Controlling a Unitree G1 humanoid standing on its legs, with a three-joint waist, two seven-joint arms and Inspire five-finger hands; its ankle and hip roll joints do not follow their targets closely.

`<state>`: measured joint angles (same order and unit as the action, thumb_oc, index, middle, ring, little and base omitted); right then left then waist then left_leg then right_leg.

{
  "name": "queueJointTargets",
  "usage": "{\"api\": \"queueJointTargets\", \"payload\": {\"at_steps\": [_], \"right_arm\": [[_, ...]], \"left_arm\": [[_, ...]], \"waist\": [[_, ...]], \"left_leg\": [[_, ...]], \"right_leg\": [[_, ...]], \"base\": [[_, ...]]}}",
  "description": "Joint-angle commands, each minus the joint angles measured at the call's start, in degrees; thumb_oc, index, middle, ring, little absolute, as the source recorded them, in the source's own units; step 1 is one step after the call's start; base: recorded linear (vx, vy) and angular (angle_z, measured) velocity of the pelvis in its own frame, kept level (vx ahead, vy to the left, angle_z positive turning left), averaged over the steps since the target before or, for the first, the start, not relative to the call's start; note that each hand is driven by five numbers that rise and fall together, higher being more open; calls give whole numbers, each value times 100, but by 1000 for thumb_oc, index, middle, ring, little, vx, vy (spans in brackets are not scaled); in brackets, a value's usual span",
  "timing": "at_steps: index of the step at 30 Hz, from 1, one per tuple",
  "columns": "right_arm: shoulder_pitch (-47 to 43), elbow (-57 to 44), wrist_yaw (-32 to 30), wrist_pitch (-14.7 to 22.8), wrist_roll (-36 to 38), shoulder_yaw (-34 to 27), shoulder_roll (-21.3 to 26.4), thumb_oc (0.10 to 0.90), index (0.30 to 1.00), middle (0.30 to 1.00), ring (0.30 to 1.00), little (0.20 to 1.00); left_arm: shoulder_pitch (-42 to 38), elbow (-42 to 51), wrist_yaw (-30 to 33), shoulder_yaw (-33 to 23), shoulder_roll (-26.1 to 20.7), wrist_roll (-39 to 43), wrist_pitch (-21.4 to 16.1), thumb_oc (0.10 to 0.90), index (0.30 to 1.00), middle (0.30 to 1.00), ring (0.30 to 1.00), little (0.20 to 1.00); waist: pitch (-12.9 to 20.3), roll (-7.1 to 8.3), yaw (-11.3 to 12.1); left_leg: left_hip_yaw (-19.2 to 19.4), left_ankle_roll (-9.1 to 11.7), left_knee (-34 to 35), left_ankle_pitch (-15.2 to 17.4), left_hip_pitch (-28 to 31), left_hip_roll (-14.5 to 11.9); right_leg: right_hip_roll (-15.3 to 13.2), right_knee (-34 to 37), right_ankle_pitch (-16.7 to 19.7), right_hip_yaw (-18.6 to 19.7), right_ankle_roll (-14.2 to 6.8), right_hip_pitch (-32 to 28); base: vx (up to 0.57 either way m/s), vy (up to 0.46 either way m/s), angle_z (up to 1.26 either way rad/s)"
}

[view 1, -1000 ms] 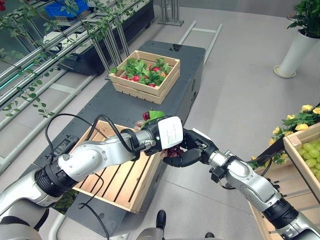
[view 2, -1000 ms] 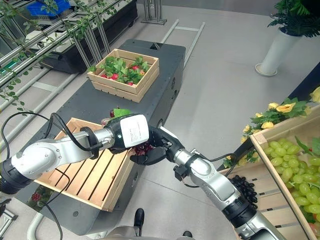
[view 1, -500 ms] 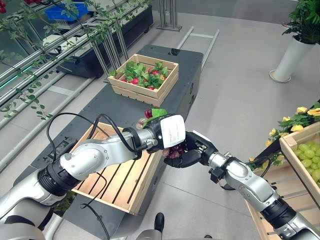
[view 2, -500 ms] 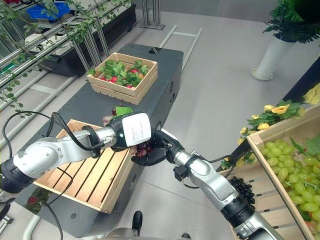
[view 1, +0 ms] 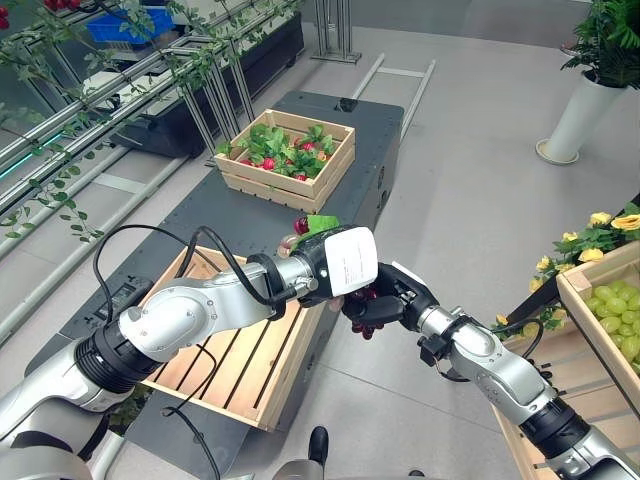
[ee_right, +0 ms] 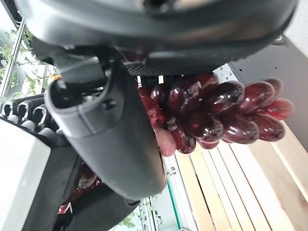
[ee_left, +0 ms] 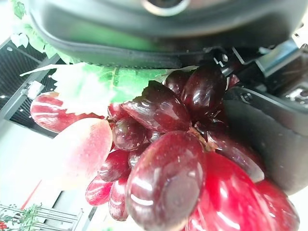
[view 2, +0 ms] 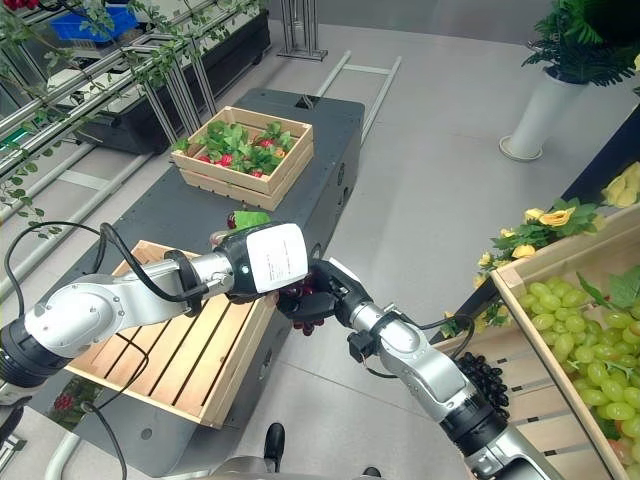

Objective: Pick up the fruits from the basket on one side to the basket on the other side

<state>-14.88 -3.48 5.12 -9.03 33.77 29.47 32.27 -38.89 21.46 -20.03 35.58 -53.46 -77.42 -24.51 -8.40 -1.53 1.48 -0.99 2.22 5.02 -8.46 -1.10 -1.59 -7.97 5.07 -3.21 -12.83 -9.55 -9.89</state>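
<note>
A bunch of dark red grapes [view 1: 365, 312] hangs in the air off the right edge of the empty slatted crate [view 1: 290, 375]. My left hand [view 1: 345, 262], with its white cover, is shut on the top of the bunch, and a green leaf [view 1: 318, 224] sticks up behind it. Up close the grapes [ee_left: 168, 168] hang under that palm. My right hand [view 1: 400, 297] is against the bunch from the right, fingers closing around it, thumb [ee_right: 120, 144] beside the grapes [ee_right: 216, 115].
A second wooden crate [view 1: 285, 185] with red fruit and leaves stands at the far end of the dark platform [view 1: 380, 130]. At the right edge a crate of green grapes [view 1: 615, 310] sits by yellow flowers [view 1: 600, 235]. A white plant pot [view 1: 575, 125] stands on the floor.
My right hand's fingers, which were spread open at the bunch, are now closing around it. My left hand has shifted slightly right and up.
</note>
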Motion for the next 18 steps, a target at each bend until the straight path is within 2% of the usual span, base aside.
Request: {"api": "queueJointTargets", "payload": {"at_steps": [1,7,11,12,13,14,15,18], "right_arm": [[-40,-538,69,573,275,-89,-335,400,300,300,300,300],[-20,-533,-66,572,232,-132,-343,400,300,300,300,300],[49,-533,-113,599,173,-162,-312,400,300,300,300,300],[48,-529,-117,595,172,-177,-308,400,300,300,300,300],[55,-531,-143,609,155,-171,-303,400,300,300,300,300],[53,-538,-144,598,116,-194,-301,400,300,300,300,300],[59,-534,-161,601,108,-202,-296,400,300,300,300,300],[106,-511,-214,662,79,-229,-307,400,300,300,300,300]], "left_arm": [[-307,-390,233,-809,201,-9,394,400,300,300,300,300],[-313,-387,329,-827,128,111,480,400,300,300,300,300],[-306,-345,553,-902,71,106,662,400,300,300,300,300],[-308,-353,579,-917,67,106,684,414,321,321,321,321],[-307,-345,605,-926,62,99,729,482,422,422,422,422],[-311,-335,685,-964,61,86,786,698,747,747,747,747],[-324,-343,751,-989,67,132,865,800,900,900,900,900],[-319,-321,867,-1043,70,166,1056,800,900,900,900,900]], "waist": [[818,133,21],[812,129,21],[823,124,11],[824,123,10],[824,124,10],[822,127,2],[823,128,-6],[835,132,-15]], "left_leg": [[330,-55,-2,897,517,341],[328,-58,-2,892,514,341],[347,-55,-2,894,511,331],[346,-56,-2,894,511,329],[349,-52,-2,892,511,331],[359,-52,-2,897,514,326],[368,-54,-2,899,517,324],[377,-57,-2,907,522,323]], "right_leg": [[250,-7,606,241,121,589],[244,-7,610,243,119,591],[243,-7,610,250,117,600],[241,-7,611,250,116,599],[243,-7,610,256,115,598],[242,-7,610,256,115,597],[242,-7,613,260,116,599],[243,-7,608,270,115,596]], "base": [[0,0,0],[0,0,0],[0,0,0],[0,0,0],[0,0,0],[0,0,0],[0,0,0],[0,0,0]]}}
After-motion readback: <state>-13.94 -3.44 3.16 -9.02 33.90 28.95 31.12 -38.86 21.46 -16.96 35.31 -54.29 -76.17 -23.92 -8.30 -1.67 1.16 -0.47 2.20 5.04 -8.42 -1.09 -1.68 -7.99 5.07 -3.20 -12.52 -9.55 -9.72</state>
